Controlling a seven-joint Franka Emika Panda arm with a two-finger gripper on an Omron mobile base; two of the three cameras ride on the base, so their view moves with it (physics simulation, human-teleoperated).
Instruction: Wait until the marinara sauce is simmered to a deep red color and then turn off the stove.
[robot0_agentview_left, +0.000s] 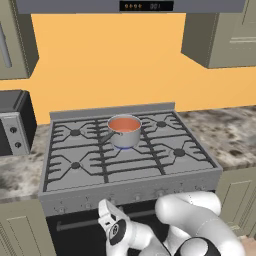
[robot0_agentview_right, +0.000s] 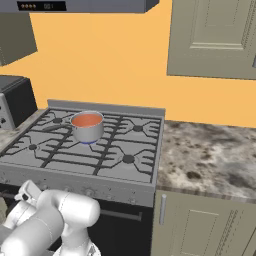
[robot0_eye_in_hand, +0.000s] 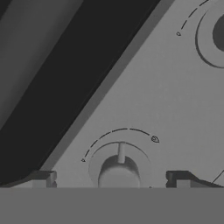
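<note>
Hand view: two dark fingers (robot0_eye_in_hand: 112, 179) spread apart, one tip each side of round grey knob (robot0_eye_in_hand: 119, 168), not touching it; thin arc mark curves above knob on flat grey panel. Fingers sit at front of stove (robot0_agentview_left: 130, 185), wide grey steel with black grates. Small shiny steel pot (robot0_agentview_left: 124, 133) on centre burner, blue flame beneath. Sauce (robot0_agentview_left: 123, 124) inside smooth, orange-red. Speckled stone counter (robot0_agentview_right: 210, 150) right of stove.
</note>
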